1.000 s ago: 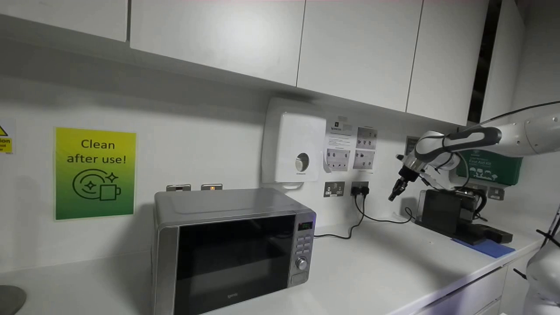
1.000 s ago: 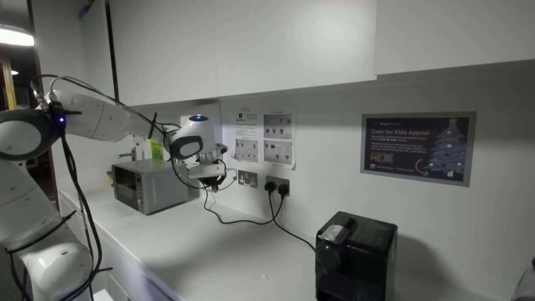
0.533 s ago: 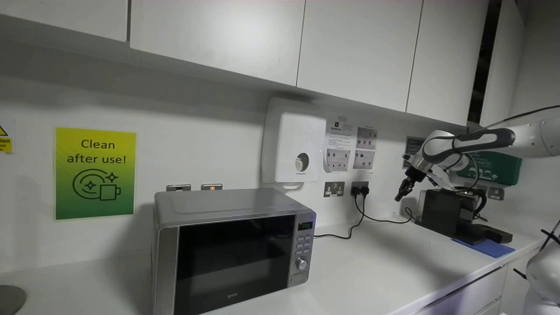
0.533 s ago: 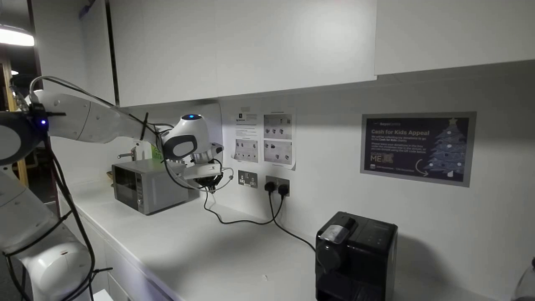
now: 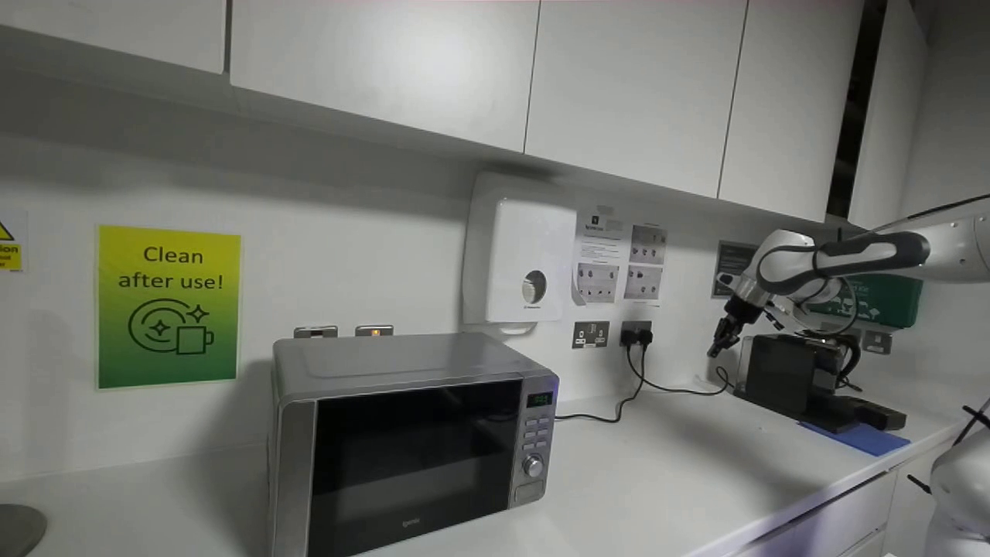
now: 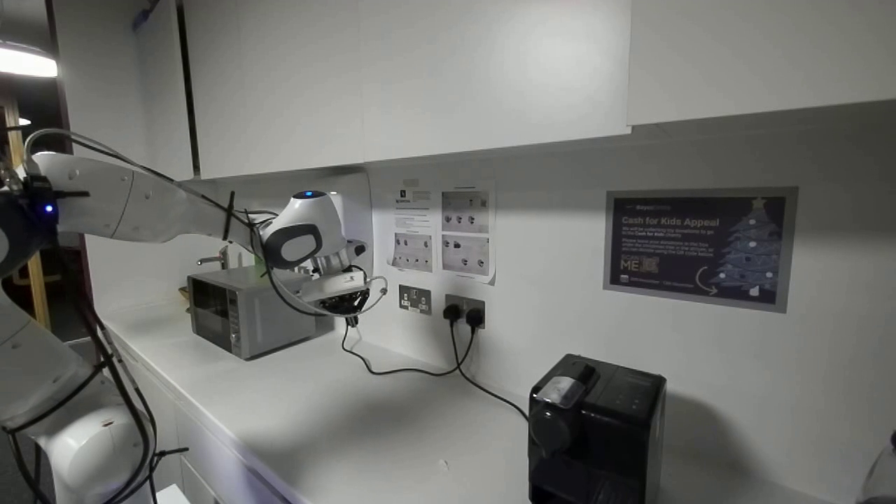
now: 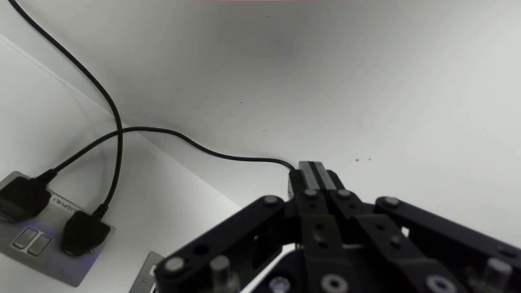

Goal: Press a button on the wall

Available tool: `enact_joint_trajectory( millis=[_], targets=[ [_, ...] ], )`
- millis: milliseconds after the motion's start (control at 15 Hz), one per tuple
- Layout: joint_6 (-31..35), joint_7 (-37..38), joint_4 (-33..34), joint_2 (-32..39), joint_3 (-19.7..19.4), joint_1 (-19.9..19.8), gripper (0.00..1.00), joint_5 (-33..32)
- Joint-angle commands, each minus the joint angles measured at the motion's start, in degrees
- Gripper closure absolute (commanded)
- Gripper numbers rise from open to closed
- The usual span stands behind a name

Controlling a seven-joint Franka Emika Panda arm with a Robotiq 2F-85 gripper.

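The white wall (image 5: 348, 263) carries grey plates, and it also shows in an exterior view (image 6: 532, 308). A double socket plate (image 5: 590, 334) is unplugged; it shows in both exterior views (image 6: 415, 299). Beside it, a plate (image 5: 636, 328) holds two black plugs. In the wrist view this plugged plate (image 7: 67, 260) shows two small rocker buttons (image 7: 40, 244) at lower left. Two more plates (image 5: 315, 332) (image 5: 374, 330), the second with an orange light, sit behind the microwave. My gripper (image 7: 315, 173) has its fingertips together, nothing between them. It hangs above the counter, tilted down, apart from the wall (image 5: 715, 348) (image 6: 352, 320).
A grey microwave (image 5: 410, 449) and a black coffee machine (image 6: 598, 427) stand on the white counter (image 6: 350, 434). Black cables (image 6: 406, 371) lie along the wall. A white dispenser (image 5: 522, 255) and green first aid kit (image 5: 889, 298) hang on it. Cabinets (image 5: 634, 85) overhang above.
The arm and gripper have drawn back from the wall, shifting right in an exterior view and slightly left in an exterior view. Nothing else has moved.
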Motion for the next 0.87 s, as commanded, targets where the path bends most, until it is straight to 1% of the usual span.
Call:
enact_joint_trajectory(
  millis=[0, 67, 133, 267, 333, 800],
  targets=[
    [1.0, 2.01, -1.87, -2.17, -0.02, 0.04, 0.72, -2.49],
    [1.14, 2.62, -1.88, -2.11, 0.04, 0.06, 0.66, -2.54],
    [-0.08, 1.27, -0.28, -0.29, -0.88, 1.03, 0.82, -1.54],
    [-0.08, 1.57, -0.37, -0.29, -0.87, 1.02, 0.68, -1.66],
    [-0.08, 1.59, -0.39, -0.29, -0.87, 1.02, 0.66, -1.67],
    [-0.08, 1.61, -0.44, -0.29, -0.87, 1.02, 0.66, -1.68]
  ],
)
